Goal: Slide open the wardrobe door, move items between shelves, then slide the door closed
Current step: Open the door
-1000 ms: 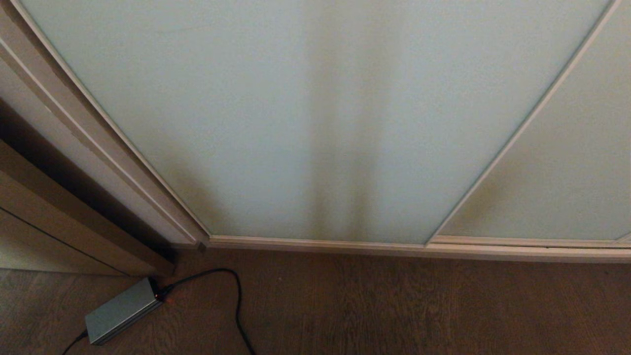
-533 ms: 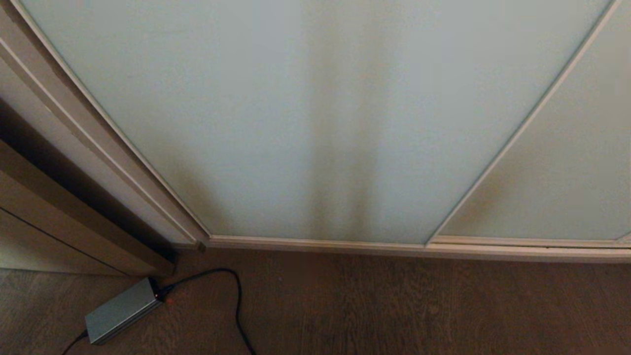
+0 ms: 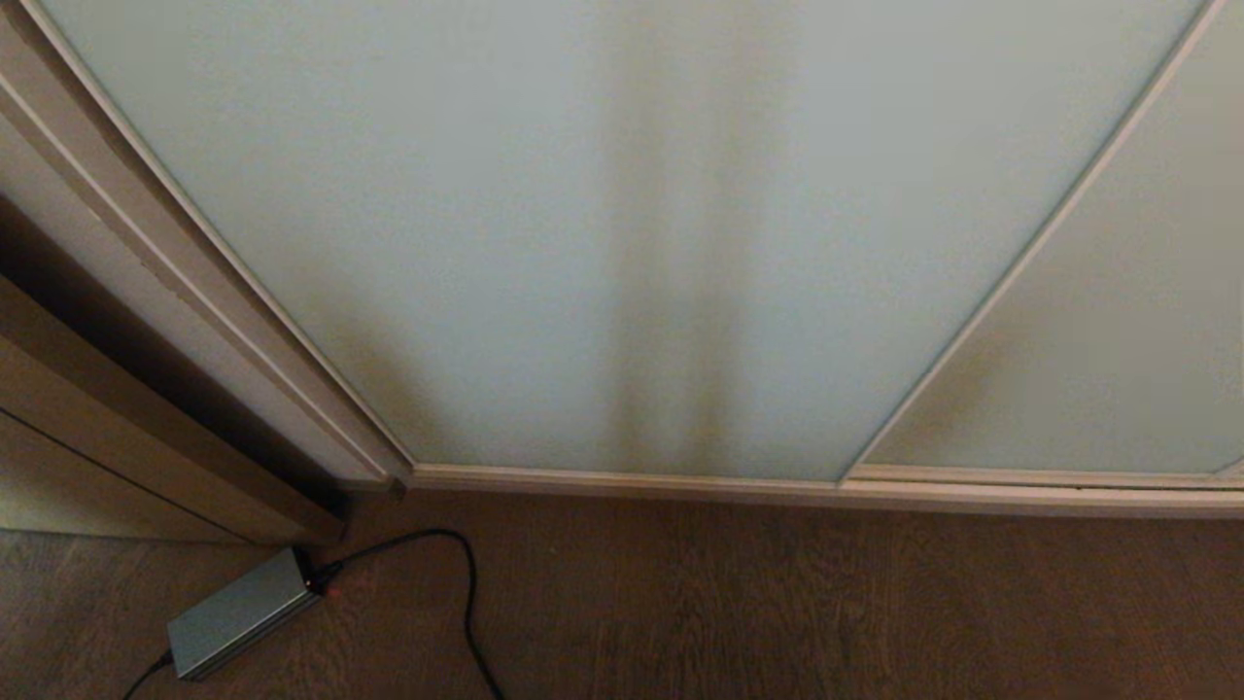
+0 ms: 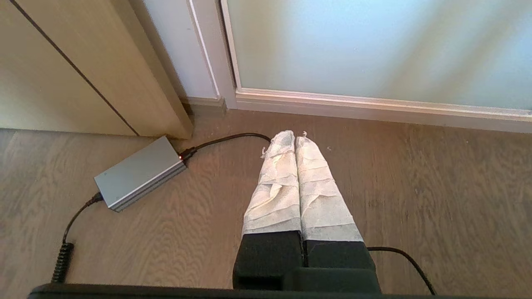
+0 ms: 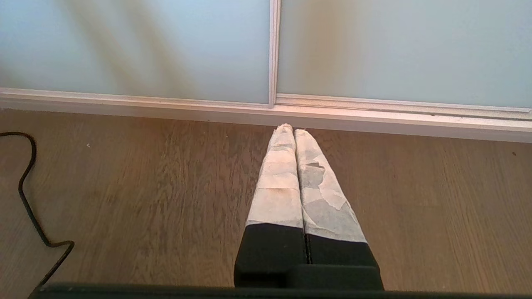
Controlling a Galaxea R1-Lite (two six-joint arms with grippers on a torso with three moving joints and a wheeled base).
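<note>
Sliding wardrobe door [image 3: 622, 233], the largest thing here: tall frosted pale blue-green glass in a slim off-white frame, filling most of the head view, fully shut, meeting a second glass panel [image 3: 1098, 369] on the right at a thin vertical frame strip. Both standing on a pale bottom rail [image 3: 777, 486] along the brown wood-grain floor [image 3: 777, 603]. To the left, a beige wooden panel [image 3: 107, 428] beside the wardrobe's edge.

Nothing changed over the last second: same framing, same closed door, no arm in the head view. Meaning, as a judgement: task not yet begun, opening the door the first step ahead.

Wardrobe acting as the only container, with contents hidden behind the frosted glass; no shelves and no plush items visible, so which shelf holds what cannot be told.

On the floor at lower left, a grey power brick [image 3: 238, 612] with a small red light, and a black cable [image 3: 466, 593] looping away from it.

Smallest: left gripper [image 4: 289, 133], fingers wrapped in white tape, pressed together, holding nothing, hanging low over the floor near the door's left corner. Right gripper [image 5: 289, 127], likewise taped, closed and empty, pointing at the rail just below the seam between the two panels.
</note>
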